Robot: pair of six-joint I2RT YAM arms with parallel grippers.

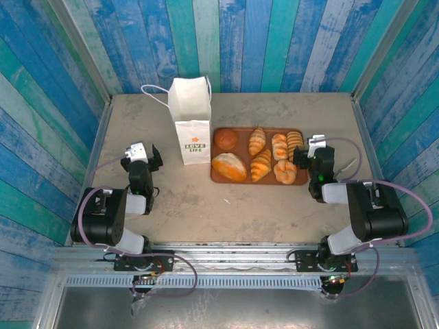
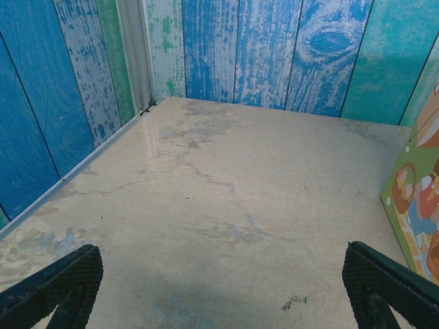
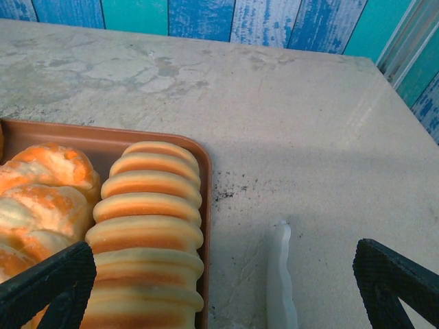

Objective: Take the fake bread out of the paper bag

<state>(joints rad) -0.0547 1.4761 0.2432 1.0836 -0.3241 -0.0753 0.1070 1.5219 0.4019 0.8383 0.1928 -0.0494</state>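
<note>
Several bread pieces on tray, off to the left of right fingers, spread wide, ridged roll just ahead. Bag upright, touching tray's left end, right of left fingers, likewise wide. Pale mottled surface, blue plank walls on three sides. Bare room left of bag and before both arms.

Robot test cell, lab-type rig, not a lived-in room: 2 arms bolted to a metal rail w/ loose cables. Bare beige tabletop under left gripper, painted blue-green plank walls ahead of & beside it, metal corner post btwn them.
</note>
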